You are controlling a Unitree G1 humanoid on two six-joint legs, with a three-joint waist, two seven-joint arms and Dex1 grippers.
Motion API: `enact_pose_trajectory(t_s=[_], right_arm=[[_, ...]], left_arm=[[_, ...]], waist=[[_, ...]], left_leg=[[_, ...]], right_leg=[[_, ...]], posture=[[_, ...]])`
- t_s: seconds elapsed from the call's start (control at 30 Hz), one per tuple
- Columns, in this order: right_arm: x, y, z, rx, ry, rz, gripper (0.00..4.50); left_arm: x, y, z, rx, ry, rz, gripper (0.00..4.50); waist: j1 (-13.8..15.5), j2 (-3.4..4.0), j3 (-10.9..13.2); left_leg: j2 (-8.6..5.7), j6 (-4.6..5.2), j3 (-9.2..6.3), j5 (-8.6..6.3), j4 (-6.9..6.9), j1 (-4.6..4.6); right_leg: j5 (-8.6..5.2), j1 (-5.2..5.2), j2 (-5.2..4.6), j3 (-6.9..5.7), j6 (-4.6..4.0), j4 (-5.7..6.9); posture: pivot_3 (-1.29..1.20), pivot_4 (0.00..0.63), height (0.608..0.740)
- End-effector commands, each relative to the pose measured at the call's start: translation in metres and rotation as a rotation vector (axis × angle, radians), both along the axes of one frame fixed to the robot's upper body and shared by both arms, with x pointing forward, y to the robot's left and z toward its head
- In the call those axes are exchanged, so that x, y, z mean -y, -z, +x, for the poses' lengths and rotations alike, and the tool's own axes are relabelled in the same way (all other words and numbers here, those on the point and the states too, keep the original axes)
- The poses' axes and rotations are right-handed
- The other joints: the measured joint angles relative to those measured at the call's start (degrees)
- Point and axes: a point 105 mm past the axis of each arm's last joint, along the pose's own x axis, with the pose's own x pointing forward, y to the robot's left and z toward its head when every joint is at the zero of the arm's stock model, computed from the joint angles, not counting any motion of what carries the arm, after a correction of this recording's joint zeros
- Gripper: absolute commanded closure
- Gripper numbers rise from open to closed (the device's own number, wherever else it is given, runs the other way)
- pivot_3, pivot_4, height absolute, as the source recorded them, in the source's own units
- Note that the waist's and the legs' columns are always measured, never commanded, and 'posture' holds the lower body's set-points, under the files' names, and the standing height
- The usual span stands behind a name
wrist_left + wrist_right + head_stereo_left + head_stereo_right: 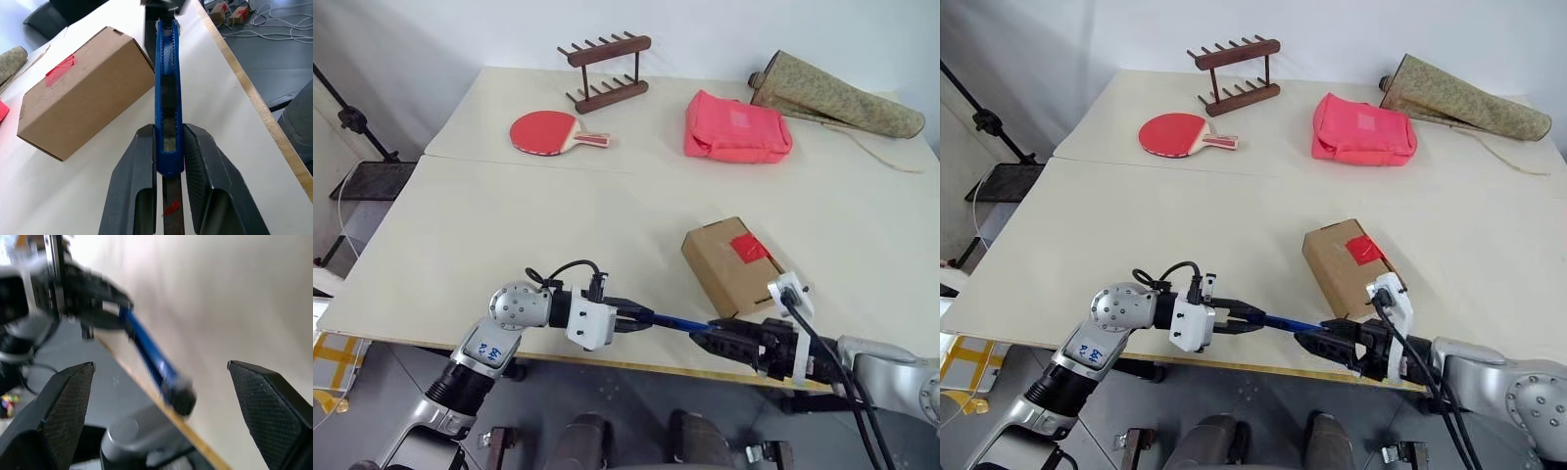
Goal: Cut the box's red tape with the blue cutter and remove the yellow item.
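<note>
The left hand (631,319) is clenched on the blue cutter (677,321), which is gripped by one end between the two black fingers (134,186) and held roughly level above the near edge of the worktop (509,235), pointing toward the robot's right. The cutter's far end is met by the right hand (705,336), whose fingers are spread wide; in the right wrist view the cutter's tip is seen in the gap between them, touched by neither, so nothing is grasped by that hand.

Just beyond the two hands the box (729,262) is set on the worktop near the front edge, closed, lying at an angle. The red tape (749,248) is stuck across its top flap edge and is seen uncut. The yellow item can be seen off the worktop, at the left.

Farther back on the worktop, well apart from the box, a pink pouch (734,127) is laid, with a long patterned fabric case (837,93) beside it toward the right. To the left of the pouch a red table-tennis paddle (548,132) is placed, and behind it a dark wooden rack (607,70) is stood.
</note>
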Motion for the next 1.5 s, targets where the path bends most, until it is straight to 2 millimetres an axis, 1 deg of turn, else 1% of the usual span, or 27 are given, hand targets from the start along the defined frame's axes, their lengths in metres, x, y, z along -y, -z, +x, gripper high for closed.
enact_pose_trajectory(t_s=[0.03,0.13,0.17,0.2,0.23,0.33,0.37,0.43,0.53,0.6,0.63,0.67,0.7,0.77,0.83,0.93,0.97,1.0,1.03,1.07,1.13,1.2,1.3,1.37,1.43,1.47,1.5], right_arm=[[-0.002,-0.003,0.001,-0.005,-0.008,0.022,0.0],[-0.002,0.0,0.002,-0.017,-0.017,0.011,0.44],[-0.003,0.002,0.001,-0.023,-0.022,0.009,0.72],[-0.003,0.002,0.001,-0.026,-0.025,0.008,0.72],[-0.004,0.003,0.001,-0.027,-0.026,0.007,1.02],[-0.005,0.005,0.002,-0.028,-0.024,0.008,1.66],[-0.005,0.006,0.002,-0.027,-0.025,0.008,1.66],[-0.005,0.006,0.003,-0.024,-0.024,0.008,1.94],[-0.006,0.006,0.004,-0.019,-0.022,0.018,2.69],[-0.006,0.007,0.005,-0.013,-0.02,0.018,3.06],[-0.006,0.007,0.006,-0.012,-0.019,0.017,3.12],[-0.006,0.007,0.006,-0.011,-0.018,0.017,3.49],[-0.006,0.006,0.006,-0.009,-0.014,0.024,3.62],[-0.007,0.006,0.007,-0.006,-0.014,0.033,3.64],[-0.008,0.005,0.006,-0.006,-0.022,0.041,3.98],[-0.009,0.003,0.004,-0.003,-0.04,0.06,3.99],[-0.01,0.002,0.004,-0.001,-0.045,0.062,4.13],[-0.01,0.002,0.003,0.003,-0.053,0.062,4.27],[-0.009,0.002,0.003,0.005,-0.057,0.06,4.3],[-0.009,0.002,0.002,0.006,-0.062,0.058,4.33],[-0.009,-0.006,-0.002,0.026,-0.091,0.069,4.33],[-0.007,-0.017,-0.006,0.052,-0.114,0.085,4.33],[-0.002,-0.028,-0.012,0.084,-0.138,0.086,4.33],[0.002,-0.043,-0.022,0.125,-0.169,0.078,4.33],[0.009,-0.062,-0.032,0.173,-0.174,0.089,4.33],[0.012,-0.069,-0.035,0.19,-0.164,0.093,4.33],[0.016,-0.075,-0.038,0.207,-0.153,0.09,4.33]], left_arm=[[0.003,-0.007,-0.003,0.04,0.014,-0.017,4.07],[0.002,-0.008,-0.002,0.042,0.009,-0.018,4.07],[0.002,-0.008,-0.002,0.043,0.008,-0.019,4.07],[0.002,-0.008,-0.002,0.043,0.008,-0.019,4.07],[0.002,-0.008,-0.002,0.043,0.007,-0.019,4.07],[0.002,-0.008,-0.002,0.043,0.004,-0.021,4.07],[0.002,-0.008,-0.002,0.043,0.005,-0.021,4.07],[0.002,-0.008,-0.002,0.043,0.006,-0.021,4.07],[0.002,-0.008,-0.002,0.041,0.006,-0.02,4.07],[0.002,-0.008,-0.002,0.04,0.008,-0.018,4.07],[0.002,-0.007,-0.002,0.04,0.009,-0.016,4.07],[0.002,-0.007,-0.002,0.041,0.009,-0.015,4.07],[0.002,-0.007,-0.002,0.041,0.009,-0.015,4.07],[0.002,-0.007,-0.002,0.041,0.008,-0.014,4.07],[0.002,-0.006,-0.002,0.038,0.008,-0.013,4.07],[0.002,-0.008,-0.003,0.015,0.016,-0.022,4.07],[0.001,-0.009,-0.003,0.014,0.01,-0.031,3.51],[0.0,-0.011,-0.002,0.017,0.001,-0.038,3.31],[0.0,-0.013,-0.001,0.021,-0.006,-0.043,2.98],[-0.002,-0.014,0.0,0.023,-0.015,-0.045,2.78],[-0.015,-0.02,0.004,-0.047,-0.076,-0.069,2.43],[-0.035,-0.024,0.006,-0.141,-0.14,-0.076,2.38],[-0.056,-0.021,0.003,-0.257,-0.192,-0.042,2.38],[-0.081,-0.014,0.004,-0.364,-0.256,0.012,2.38],[-0.101,-0.014,0.014,-0.447,-0.346,-0.013,2.38],[-0.105,-0.016,0.02,-0.462,-0.372,-0.046,2.38],[-0.105,-0.018,0.026,-0.466,-0.392,-0.08,2.54]], waist=[[0.0,0.0,0.0],[-0.1,0.0,0.0],[-0.1,0.0,0.0],[-0.1,0.0,0.0],[0.0,0.0,0.0],[0.0,0.0,0.0],[0.0,0.0,0.0],[0.0,0.0,0.0],[-0.1,0.0,0.0],[-0.1,0.0,0.0],[-0.1,0.0,0.0],[-0.1,0.0,0.0],[-0.1,0.0,0.0],[0.0,0.0,0.0],[-0.1,0.0,0.0],[-0.1,0.0,0.0],[-0.1,0.0,0.0],[0.0,0.0,0.0],[0.0,0.0,0.0],[-0.1,0.0,0.0],[-0.1,0.0,0.0],[-0.5,0.06,0.0],[-1.0,0.1,0.1],[-1.1,0.12,0.1],[-0.9,0.3,0.2],[-0.8,0.3,0.2],[-0.5,0.28,0.2]], left_leg=[[0.0,0.0,-0.01,0.0,0.0,0.0],[0.0,0.0,0.0,0.0,0.0,0.0],[0.0,0.0,0.01,0.0,0.0,-0.01],[0.01,0.0,0.0,0.0,0.0,0.0],[0.01,0.0,0.0,0.0,0.0,0.0],[0.01,0.0,0.0,0.0,0.0,0.0],[0.01,0.0,0.0,0.0,0.0,-0.01],[0.01,0.0,0.0,0.0,0.0,0.0],[0.01,0.0,0.0,0.0,0.0,-0.01],[0.01,0.0,0.0,0.0,0.0,-0.01],[0.02,0.0,0.0,0.0,0.0,-0.01],[0.02,0.0,0.0,0.0,0.0,0.0],[0.02,0.0,0.0,0.0,0.0,0.0],[0.01,0.01,0.0,0.0,0.0,-0.01],[0.01,0.01,0.0,0.0,0.0,-0.01],[0.01,0.01,0.0,-0.01,-0.01,-0.01],[0.02,0.01,0.0,-0.01,0.0,-0.01],[0.01,0.01,0.0,-0.01,0.0,-0.01],[0.01,0.01,0.0,-0.01,0.0,-0.02],[0.01,0.01,0.0,-0.01,0.0,-0.02],[0.02,0.01,-0.01,-0.01,0.0,-0.02],[0.04,0.01,-0.01,-0.01,-0.01,-0.03],[0.13,-0.01,-0.02,-0.02,-0.02,-0.02],[0.13,-0.01,-0.02,-0.02,-0.02,-0.01],[0.11,0.03,-0.03,-0.05,-0.02,-0.02],[0.08,0.04,-0.03,-0.05,-0.03,-0.03],[0.09,0.05,-0.03,-0.06,-0.02,-0.03]], right_leg=[[0.0,0.0,0.0,-0.01,0.0,0.01],[0.0,0.0,-0.01,-0.02,0.0,0.0],[0.0,0.0,0.0,-0.02,0.0,0.0],[0.0,0.0,0.0,-0.03,0.0,0.0],[0.0,0.0,0.0,-0.03,0.0,0.0],[0.0,0.0,0.0,-0.03,0.0,0.0],[0.0,0.0,0.0,-0.03,0.0,0.0],[0.0,-0.01,0.0,-0.03,0.0,0.0],[0.0,-0.01,0.0,-0.03,0.0,0.0],[0.0,-0.01,0.0,-0.03,0.0,0.0],[0.0,-0.01,0.0,-0.03,0.0,0.0],[0.0,-0.01,0.01,-0.04,0.0,0.0],[0.0,-0.01,0.0,-0.03,0.0,0.0],[0.0,-0.01,0.0,-0.03,0.0,0.0],[0.0,-0.01,-0.01,-0.03,0.0,0.0],[0.0,-0.02,0.0,-0.03,0.0,0.0],[0.0,-0.02,0.0,-0.03,0.0,0.0],[0.0,-0.01,-0.01,-0.03,0.0,0.0],[0.0,-0.01,-0.03,-0.02,0.0,0.0],[0.0,-0.01,-0.04,-0.01,0.0,-0.01],[0.0,-0.02,-0.02,-0.02,0.0,-0.01],[0.0,-0.05,-0.02,-0.02,0.0,0.01],[0.0,-0.04,-0.03,-0.02,0.0,0.02],[0.0,-0.03,-0.02,-0.02,0.0,0.0],[0.0,-0.02,-0.03,-0.01,0.0,0.0],[0.0,-0.02,-0.03,-0.01,0.0,0.0],[0.0,-0.01,-0.02,-0.01,0.0,0.0]], posture=[[0.0,0.15,0.74],[0.0,0.15,0.74],[0.0,0.15,0.74],[0.0,0.15,0.74],[0.0,0.15,0.74],[0.0,0.15,0.74],[0.0,0.15,0.74],[0.0,0.15,0.74],[0.0,0.15,0.74],[0.0,0.15,0.74],[0.0,0.15,0.74],[0.0,0.15,0.74],[0.0,0.15,0.74],[0.0,0.15,0.74],[0.0,0.15,0.74],[0.0,0.15,0.74],[0.0,0.15,0.74],[0.0,0.15,0.74],[0.0,0.15,0.74],[0.0,0.15,0.74],[0.0,0.15,0.74],[0.0,0.15,0.74],[0.0,0.15,0.74],[0.0,0.15,0.74],[0.0,0.15,0.74],[0.0,0.15,0.74],[0.0,0.15,0.74]])
